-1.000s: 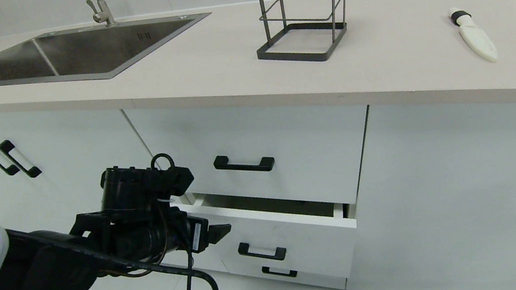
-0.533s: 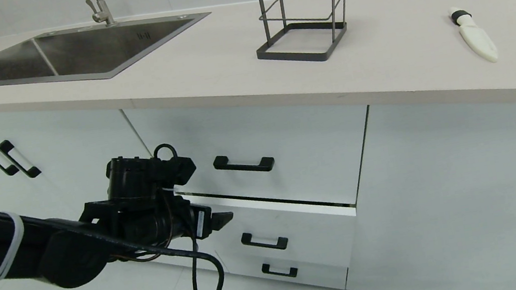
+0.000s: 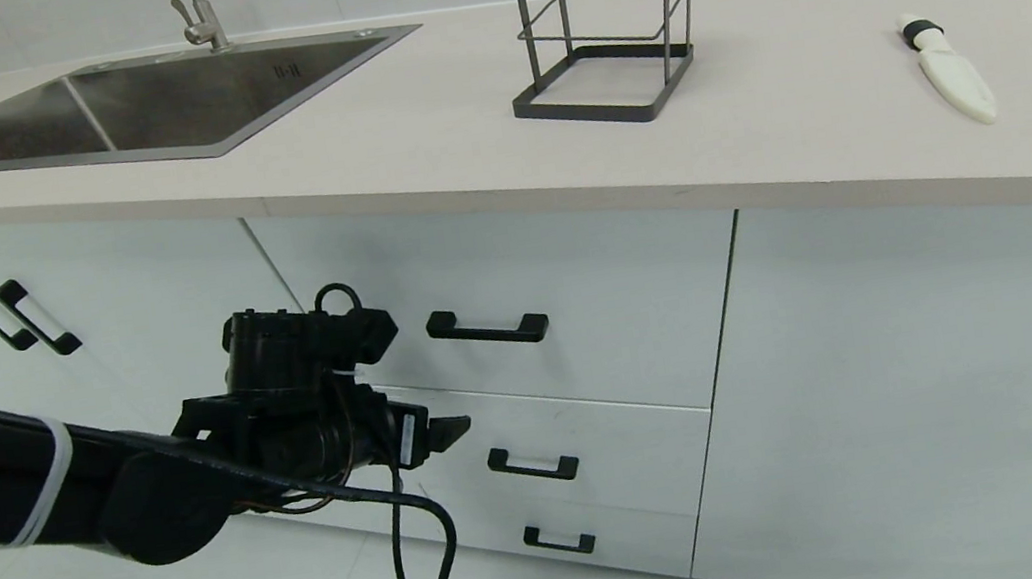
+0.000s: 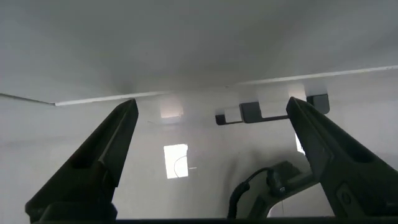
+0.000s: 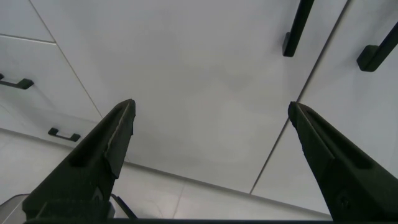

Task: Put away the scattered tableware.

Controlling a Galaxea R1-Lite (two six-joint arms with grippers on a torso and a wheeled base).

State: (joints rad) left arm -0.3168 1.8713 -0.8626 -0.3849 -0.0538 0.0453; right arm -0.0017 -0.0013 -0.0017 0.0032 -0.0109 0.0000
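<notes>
We see left pincer [image 3: 450,430] spread, low by middle drawer [image 3: 627,430] front; white knife [image 3: 947,70] lies well apart, right, up on surface [image 3: 805,118], long axis near-far; right pincer [image 5: 211,118], spread too, likely nearer.

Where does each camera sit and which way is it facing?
Head view: on the robot's head, looking forward and down at the counter, sink, wire rack, white knife and drawers below; the left arm and left gripper show beside the middle drawer.
Left wrist view: on the left wrist, facing a drawer front close up, a black handle between its open fingers.
Right wrist view: on the right wrist, facing white cabinet fronts and floor past the open right gripper.
Shared: head and left wrist views both show black-handled drawer fronts.
</notes>
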